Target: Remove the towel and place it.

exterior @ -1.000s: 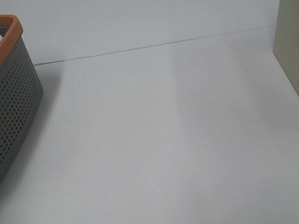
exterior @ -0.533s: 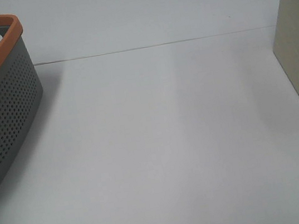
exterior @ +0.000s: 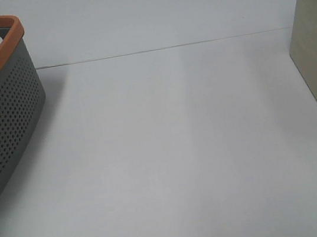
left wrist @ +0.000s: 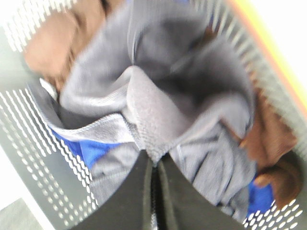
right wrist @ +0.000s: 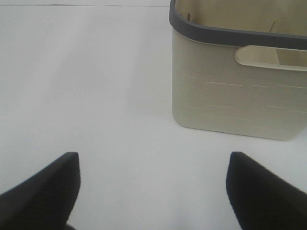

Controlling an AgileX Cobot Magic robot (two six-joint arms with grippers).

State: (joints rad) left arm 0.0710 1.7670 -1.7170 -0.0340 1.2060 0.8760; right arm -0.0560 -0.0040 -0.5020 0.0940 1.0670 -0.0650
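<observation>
- Left gripper is down inside the basket on the left, jaws pressed together on a fold of the towel.
- Towel lies bunched in the basket, beside brown cloth.
- Right gripper, jaws spread wide, hangs over the table, facing the beige bin.

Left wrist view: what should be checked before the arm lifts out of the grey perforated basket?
1. Left gripper shut on the dark grey soft cloth towel: ok.
2. Towel free of the brown cloth beside it: cannot tell, the picture is blurred.
3. Grey perforated plastic basket with orange rim upright: ok.
4. Right gripper open, holding nothing: ok.
5. Beige plastic bin with dark grey rim upright: ok.
</observation>
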